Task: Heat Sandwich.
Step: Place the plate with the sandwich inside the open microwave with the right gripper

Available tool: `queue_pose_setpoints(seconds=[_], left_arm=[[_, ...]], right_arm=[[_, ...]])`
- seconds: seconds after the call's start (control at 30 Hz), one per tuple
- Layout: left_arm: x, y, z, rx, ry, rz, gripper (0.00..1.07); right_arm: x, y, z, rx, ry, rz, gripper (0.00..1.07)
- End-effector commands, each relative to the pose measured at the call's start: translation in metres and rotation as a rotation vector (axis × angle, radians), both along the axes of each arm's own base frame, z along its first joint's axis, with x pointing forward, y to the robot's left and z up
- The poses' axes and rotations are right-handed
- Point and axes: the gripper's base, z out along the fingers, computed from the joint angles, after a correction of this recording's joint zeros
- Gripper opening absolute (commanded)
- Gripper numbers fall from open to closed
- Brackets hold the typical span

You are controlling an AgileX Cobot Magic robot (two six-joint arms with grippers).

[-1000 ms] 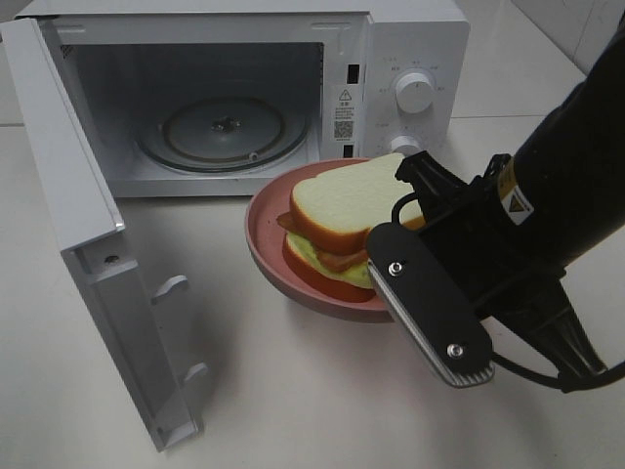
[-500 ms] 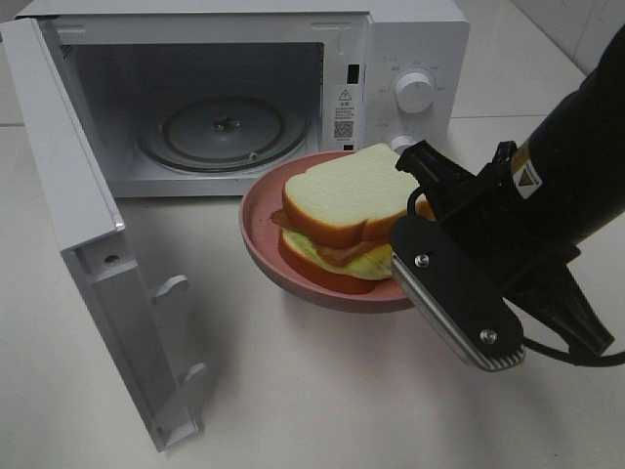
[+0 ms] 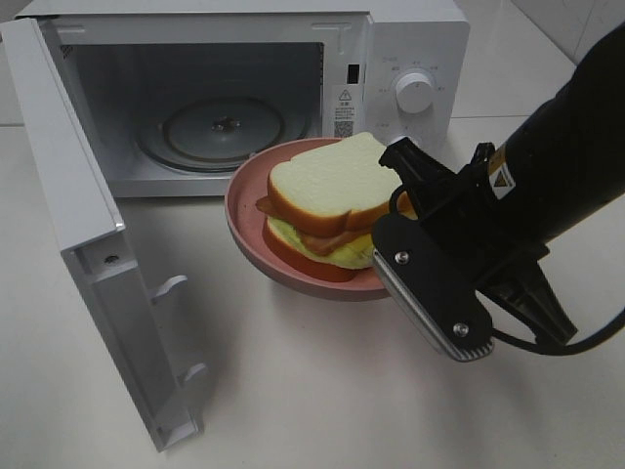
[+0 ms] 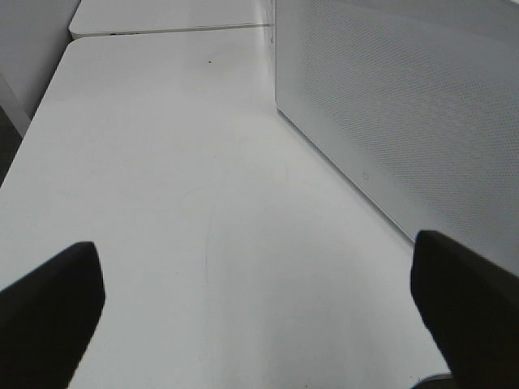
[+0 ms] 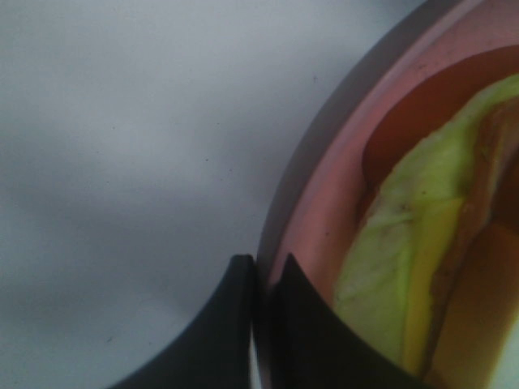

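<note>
Here, right arm (image 3: 571, 166) slanted down, fingers (image 5: 227, 328) pinching pink plate (image 3: 244, 223), sandwich (image 3: 332, 186) aboard

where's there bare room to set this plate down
Free: the turntable inside the microwave, and the table between the open door and the right gripper. Crowded: in front of the dial, where that gripper holds the plate with the sandwich.

Right arm (image 3: 576, 137): thick and matt black, with a small yellow-and-white label (image 3: 504, 182) near the wrist. An oblong black bar (image 3: 430, 293) on the right gripper (image 5: 263, 279) carries two silver screws (one towards each end) and a ribbed silver edge. A thin black cable (image 3: 576, 344) curves below it. Close up, its fingertips (image 5: 231, 324) are smooth, dark and tapered. The left gripper (image 4: 259, 316) shows only blurred, rounded black tips.
</note>
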Motion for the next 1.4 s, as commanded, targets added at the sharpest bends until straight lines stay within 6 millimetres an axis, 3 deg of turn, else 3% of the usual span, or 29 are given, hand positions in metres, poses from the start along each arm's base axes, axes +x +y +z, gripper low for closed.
queue_pose_setpoints(seconds=[0.03, 0.53, 1.4], left_arm=[[-0.004, 0.000, -0.001, -0.001, -0.027, -0.002, 0.97], [-0.004, 0.000, -0.001, 0.000, -0.027, -0.002, 0.97], [-0.004, 0.000, -0.001, 0.000, -0.027, -0.002, 0.97]], right_arm=[[0.006, 0.005, 0.001, 0.038, -0.048, 0.019, 0.00], [0.016, 0.019, -0.005, 0.102, -0.072, 0.061, 0.00], [0.060, 0.058, -0.010, 0.043, 0.013, 0.071, 0.00]])
